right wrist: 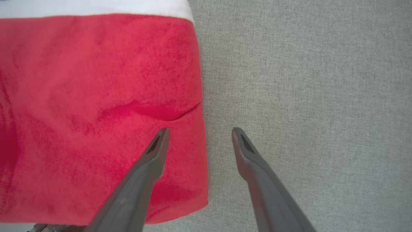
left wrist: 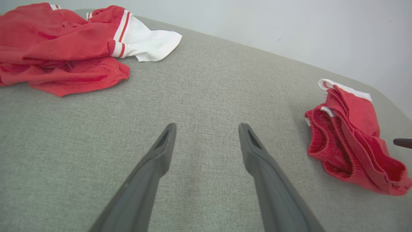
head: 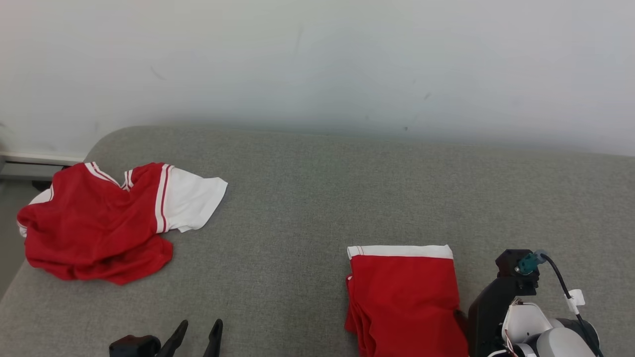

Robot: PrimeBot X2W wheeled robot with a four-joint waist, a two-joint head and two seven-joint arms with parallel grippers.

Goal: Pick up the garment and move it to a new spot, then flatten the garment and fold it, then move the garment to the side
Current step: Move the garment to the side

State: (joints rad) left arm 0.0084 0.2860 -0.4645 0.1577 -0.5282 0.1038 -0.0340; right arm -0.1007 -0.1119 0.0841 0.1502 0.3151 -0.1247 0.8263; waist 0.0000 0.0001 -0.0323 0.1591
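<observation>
Head view: a grey fabric tabletop (head: pixel 307 198) runs up to a pale wall (head: pixel 317 59). The folded red shorts (head: pixel 404 302), with a white band along their far edge, lie at about 5 o'clock. Just beside them at 3 o'clock stands the right arm's dark wrist housing (head: pixel 496 302). A crumpled red-and-white jersey (head: pixel 99 223) sits at 9 o'clock, well apart from the shorts. The left hand (head: pixel 200 327) is at 7 o'clock, its fingers spread over bare fabric.

Left wrist view: the left hand (left wrist: pixel 207 127) is spread wide and holds nothing. The jersey (left wrist: pixel 58 48) is at 10 o'clock and the folded shorts (left wrist: pixel 351 141) at 3 o'clock, their layered edges and elastic waistband showing.

Right wrist view: the right hand (right wrist: pixel 199 132) is spread and pinches nothing. One finger lies over the shorts' (right wrist: pixel 96 96) edge and the other over bare tabletop (right wrist: pixel 305 80). Whether either touches, I cannot tell.
</observation>
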